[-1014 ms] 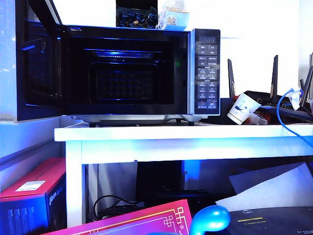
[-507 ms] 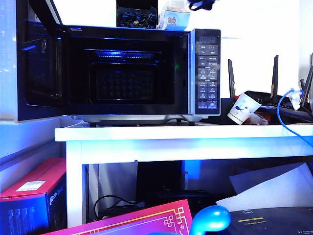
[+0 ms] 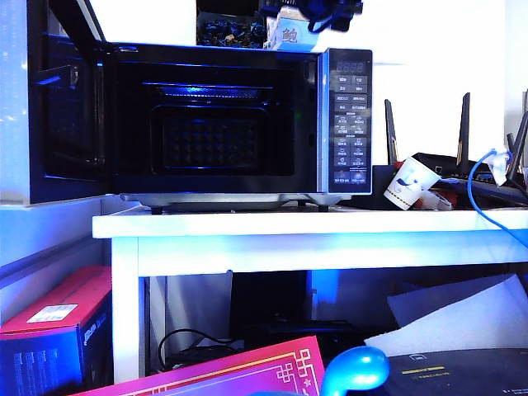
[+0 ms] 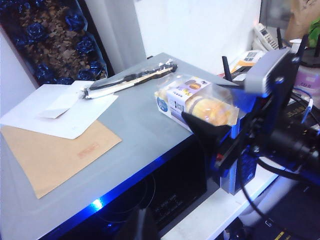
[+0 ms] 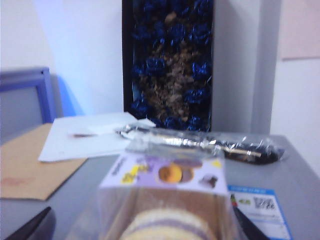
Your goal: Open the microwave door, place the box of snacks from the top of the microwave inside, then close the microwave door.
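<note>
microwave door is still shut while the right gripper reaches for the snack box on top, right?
Not quite. The exterior view shows the microwave door swung open to the left, the cavity exposed. The rest holds: the right gripper, fingers spread, is at the box of snacks on top of the microwave.

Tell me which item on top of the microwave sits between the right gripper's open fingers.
The box of snacks: the right gripper straddles it, open. The wrapped utensil, white paper and brown envelope lie farther off, untouched.

Snack box (image 4: 192, 102) atop open microwave (image 3: 214, 124)
</note>
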`<state>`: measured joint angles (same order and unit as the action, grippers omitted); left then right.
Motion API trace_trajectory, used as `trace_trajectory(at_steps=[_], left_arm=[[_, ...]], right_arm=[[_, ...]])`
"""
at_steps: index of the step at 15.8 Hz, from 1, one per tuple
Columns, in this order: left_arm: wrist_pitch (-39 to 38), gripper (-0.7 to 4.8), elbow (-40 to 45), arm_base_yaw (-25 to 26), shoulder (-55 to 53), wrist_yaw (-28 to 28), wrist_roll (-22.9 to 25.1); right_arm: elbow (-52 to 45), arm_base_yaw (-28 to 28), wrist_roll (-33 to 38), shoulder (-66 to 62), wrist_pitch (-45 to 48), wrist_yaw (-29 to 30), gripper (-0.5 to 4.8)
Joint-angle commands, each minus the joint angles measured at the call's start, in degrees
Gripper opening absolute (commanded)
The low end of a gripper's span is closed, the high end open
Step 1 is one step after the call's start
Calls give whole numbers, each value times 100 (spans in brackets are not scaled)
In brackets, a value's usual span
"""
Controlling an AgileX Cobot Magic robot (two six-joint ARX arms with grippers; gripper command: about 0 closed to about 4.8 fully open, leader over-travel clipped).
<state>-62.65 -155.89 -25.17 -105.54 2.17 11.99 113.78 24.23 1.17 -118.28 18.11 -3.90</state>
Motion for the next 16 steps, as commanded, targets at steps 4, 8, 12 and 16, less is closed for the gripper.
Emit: trace_trajectory(at_steps=[4, 8, 12, 16], left_arm=[[-7, -6, -26, -4, 28, 2, 2], [-33, -6, -26, -4, 28, 0, 2], [-48, -6, -26, -4, 28, 2, 2], [-72, -6, -26, -4, 28, 0, 2]], right_arm=[[66, 7, -9, -146, -26, -107, 479], [70, 7, 28, -195, -31, -120, 479], [70, 4, 33, -251, -116, -157, 428], [70, 4, 162, -264, -157, -179, 238]])
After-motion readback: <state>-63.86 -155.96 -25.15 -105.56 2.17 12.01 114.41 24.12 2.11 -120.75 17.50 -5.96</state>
